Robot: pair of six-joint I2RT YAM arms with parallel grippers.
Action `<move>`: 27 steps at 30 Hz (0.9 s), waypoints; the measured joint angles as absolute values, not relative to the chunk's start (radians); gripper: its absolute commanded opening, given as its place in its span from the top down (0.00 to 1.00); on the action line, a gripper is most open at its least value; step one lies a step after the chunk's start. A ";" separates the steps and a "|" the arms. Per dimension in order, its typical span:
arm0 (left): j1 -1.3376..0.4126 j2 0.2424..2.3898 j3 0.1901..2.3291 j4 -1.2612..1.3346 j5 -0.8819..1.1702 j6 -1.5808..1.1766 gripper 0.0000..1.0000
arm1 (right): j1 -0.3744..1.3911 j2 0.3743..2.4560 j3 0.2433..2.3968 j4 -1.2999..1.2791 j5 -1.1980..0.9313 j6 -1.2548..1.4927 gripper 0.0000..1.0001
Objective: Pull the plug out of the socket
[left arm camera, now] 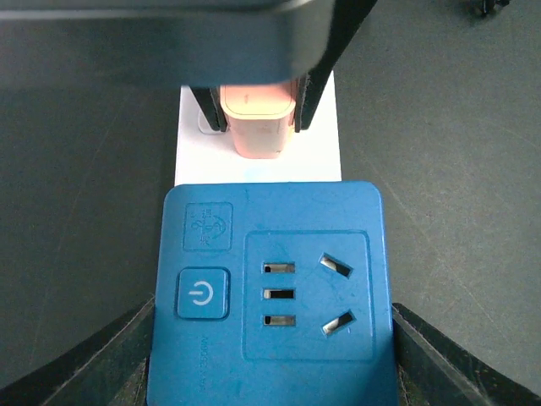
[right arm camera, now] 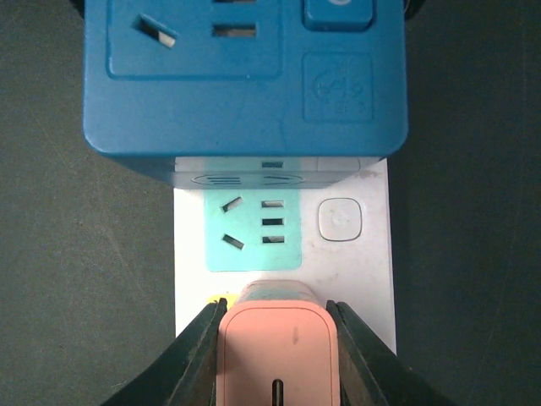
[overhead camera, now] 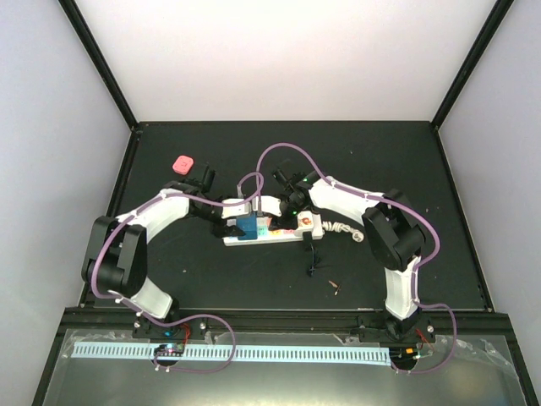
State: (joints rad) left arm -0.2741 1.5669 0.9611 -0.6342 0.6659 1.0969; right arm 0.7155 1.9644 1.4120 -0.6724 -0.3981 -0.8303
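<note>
The socket is a long white power strip lying across the middle of the black table. A blue cube adapter with its own outlet and power button sits on the strip's left part. My left gripper is shut on the blue adapter, with a finger against each side. A pink plug stands on the strip just right of a green outlet. My right gripper is shut on the pink plug, which also shows in the left wrist view. I cannot tell whether it is fully seated.
The strip's bundled white cord trails off to the right. A small pink object lies at the back left. A thin black lead and a small reddish piece lie in front of the strip. Raised black rails border the table.
</note>
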 measured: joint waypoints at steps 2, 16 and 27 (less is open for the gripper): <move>-0.274 1.554 0.944 -0.618 0.667 1.104 0.66 | 0.717 1.964 1.412 -0.672 -0.395 -0.829 0.99; -0.274 1.471 0.876 -0.567 0.660 1.081 0.67 | 0.725 1.964 1.414 -0.669 -0.381 -0.822 0.99; -0.252 1.509 0.921 -0.618 0.683 1.063 0.69 | 0.727 1.964 1.414 -0.665 -0.376 -0.815 0.99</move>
State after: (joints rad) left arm -0.2520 1.5093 0.9215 -0.6178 0.6834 1.0626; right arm 0.7269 1.9644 1.4136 -0.6655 -0.3756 -0.8154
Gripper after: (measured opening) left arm 0.664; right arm 0.310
